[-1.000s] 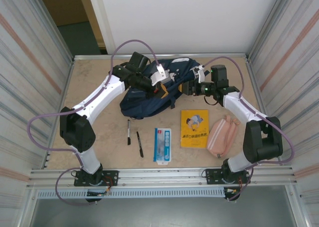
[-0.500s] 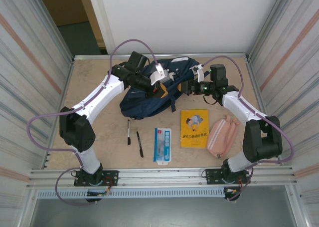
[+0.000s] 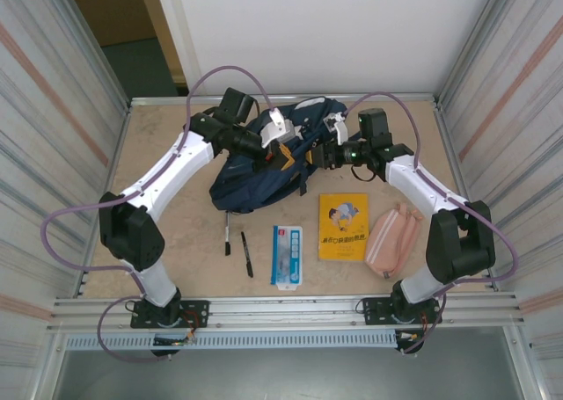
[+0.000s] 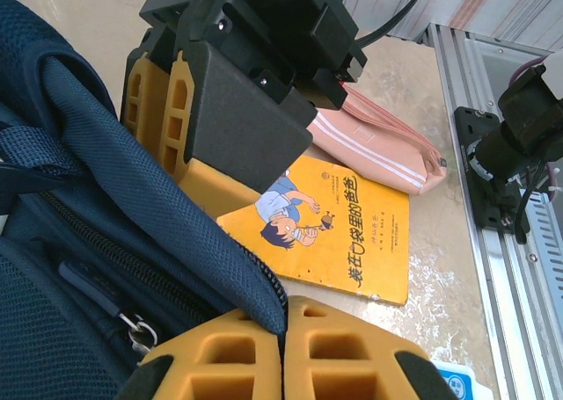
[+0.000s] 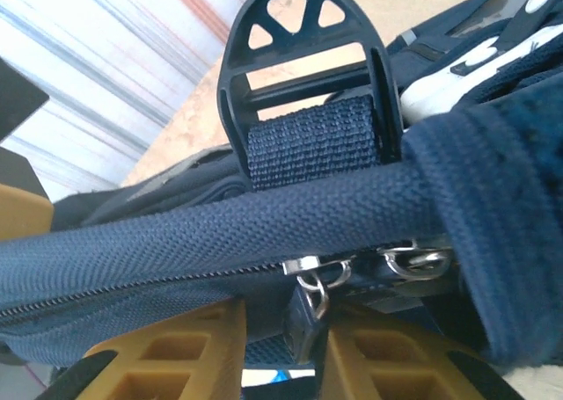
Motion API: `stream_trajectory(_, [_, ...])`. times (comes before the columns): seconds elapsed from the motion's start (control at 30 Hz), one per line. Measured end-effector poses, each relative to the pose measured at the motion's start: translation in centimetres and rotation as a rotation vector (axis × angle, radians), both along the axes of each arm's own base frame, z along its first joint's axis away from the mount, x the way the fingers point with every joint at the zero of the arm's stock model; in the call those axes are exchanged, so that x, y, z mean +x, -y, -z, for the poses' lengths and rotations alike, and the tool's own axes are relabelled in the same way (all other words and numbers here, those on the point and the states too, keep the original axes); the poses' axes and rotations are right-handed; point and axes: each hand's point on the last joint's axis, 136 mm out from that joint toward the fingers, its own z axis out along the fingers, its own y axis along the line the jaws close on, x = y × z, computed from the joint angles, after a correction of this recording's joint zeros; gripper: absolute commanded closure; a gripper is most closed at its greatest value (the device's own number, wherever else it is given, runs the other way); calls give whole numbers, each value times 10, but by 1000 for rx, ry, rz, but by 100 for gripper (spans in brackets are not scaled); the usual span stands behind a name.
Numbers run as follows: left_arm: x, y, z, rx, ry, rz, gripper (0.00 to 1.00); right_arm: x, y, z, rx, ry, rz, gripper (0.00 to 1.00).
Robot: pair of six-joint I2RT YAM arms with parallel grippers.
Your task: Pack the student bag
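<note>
student bag [image 3: 255,185], lying at the far middle of the table [image 3: 167,202], is judged soft, floppy, bulky, so seams and pulls are preferred holds: left gripper [image 4: 283,323] is clamped on its fabric rim, right gripper [image 5: 286,330] is set around a zip pull [image 5: 310,316], pads slightly apart, clamping not discernible.

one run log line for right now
left gripper: shut on student bag edge | right gripper: zip pull between fingers, grip unclear | yellow book, pink pouch, pens: unpacked on table
</note>
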Motion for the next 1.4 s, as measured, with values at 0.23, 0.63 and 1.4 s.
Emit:
stream_trajectory(0.23, [1, -4, 1, 0, -1, 3, 100, 1, 4, 2, -11, 0, 7, 94])
stream_trajectory(0.63, [4, -6, 5, 29, 10, -17, 100, -8, 12, -6, -62, 50, 15, 100])
stream_trajectory(1.4, [38, 17, 52, 54, -88, -109, 66, -42, -10, 53, -174, -19, -33, 100])
